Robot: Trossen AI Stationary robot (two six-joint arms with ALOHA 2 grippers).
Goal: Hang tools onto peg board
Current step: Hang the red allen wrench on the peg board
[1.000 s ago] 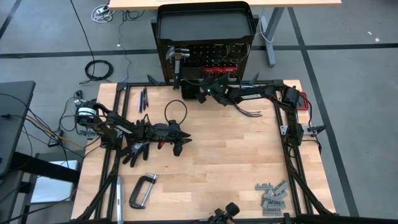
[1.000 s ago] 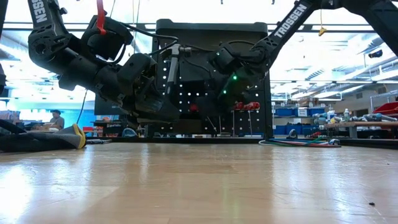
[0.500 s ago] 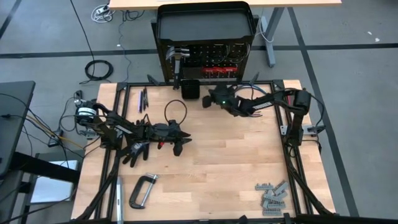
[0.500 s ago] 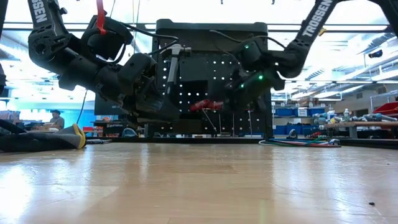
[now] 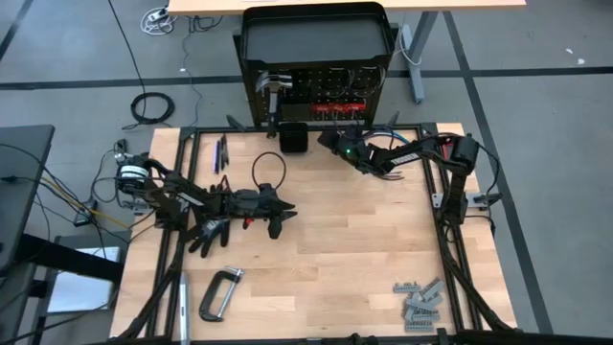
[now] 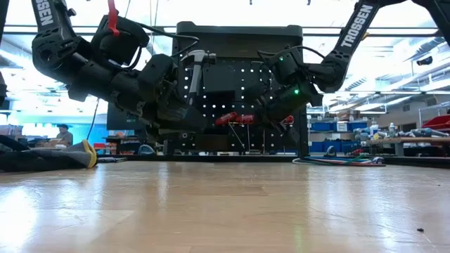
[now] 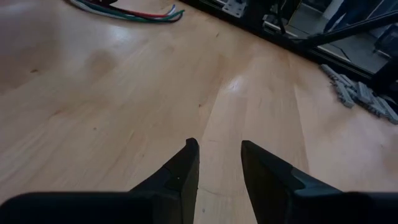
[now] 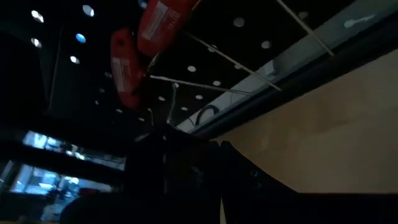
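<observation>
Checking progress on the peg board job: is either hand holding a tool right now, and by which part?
Nothing is held. The left hand is open over bare table; the right hand is shut, empty, near the peg board.

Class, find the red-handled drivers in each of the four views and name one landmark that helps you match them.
High view: red-handled drivers on the peg board, top centre.
Low view: drivers mid-picture, low on the board.
Left wrist view: not in it.
Right wrist view: upper left, against the holes.
Shared landmark: the peg board's hole grid.

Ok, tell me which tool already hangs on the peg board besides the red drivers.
The hammer: it hangs head-up at the peg board's left side, while the C-clamp lies on the table.
</observation>
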